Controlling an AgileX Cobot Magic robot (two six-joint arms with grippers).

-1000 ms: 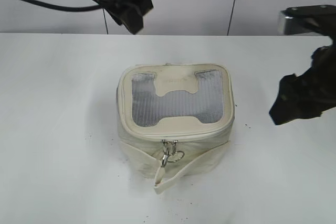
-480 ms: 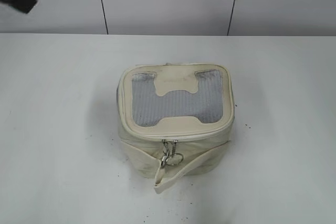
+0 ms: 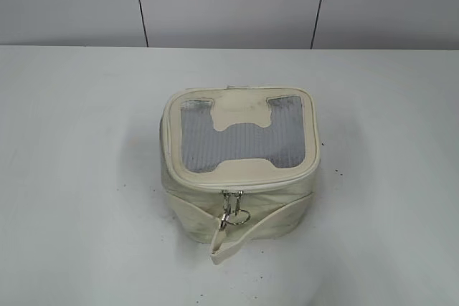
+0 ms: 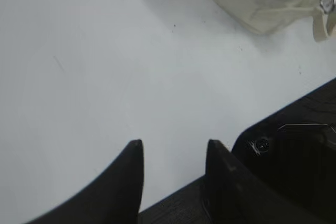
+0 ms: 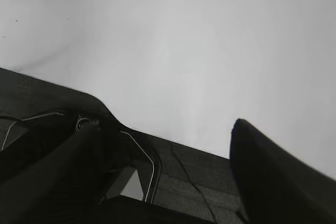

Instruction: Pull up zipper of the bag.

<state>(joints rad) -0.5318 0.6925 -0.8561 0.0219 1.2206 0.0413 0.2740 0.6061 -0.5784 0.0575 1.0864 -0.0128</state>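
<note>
A: Where's the bag?

B: I've got the bag (image 3: 240,166) sitting upright near the middle of the table (image 3: 79,177), mesh panel (image 3: 240,141) facing up. The zipper (image 3: 244,183) runs around the top rim, and its silver pulls (image 3: 231,209) hang at the front, just above the loose strap (image 3: 247,238).

A: And your grippers?

B: Neither shows in the exterior view. On my left wrist camera the left gripper (image 4: 173,153) has its fingers apart with nothing between them, over bare table. A corner of the bag shows at the top right of that view, well apart from the fingers.

A: The right one?

B: The right gripper (image 5: 168,129) is spread wide, one finger (image 5: 273,171) at the lower right and the other at the lower left, holding nothing. Only a sliver of the bag peeks in at the top left corner there.
</note>
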